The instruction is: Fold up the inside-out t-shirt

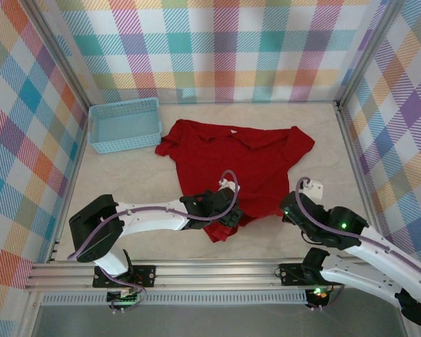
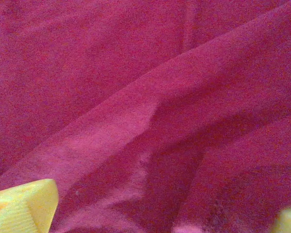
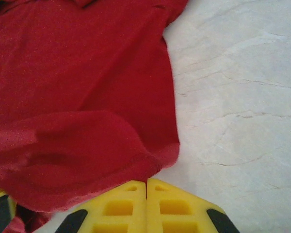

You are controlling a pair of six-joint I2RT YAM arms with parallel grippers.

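Note:
The inside-out t-shirt (image 1: 245, 158) lies spread on the table, plain red, with its lower part bunched near the arms. My left gripper (image 1: 228, 212) hangs over that bunched part. In the left wrist view the gripper (image 2: 155, 221) is open wide, its yellow fingertips (image 2: 24, 206) at the frame's bottom corners and creased red cloth (image 2: 136, 73) below them. My right gripper (image 1: 289, 209) is at the shirt's lower right edge. In the right wrist view its yellow fingers (image 3: 146, 187) are pressed together, with the folded-over hem (image 3: 136, 167) running into their tips.
A light-blue basket (image 1: 124, 125) stands at the back left, next to the shirt's left sleeve. Bare pale table (image 3: 242, 97) lies to the right of the shirt. Plaid walls close in the back and both sides.

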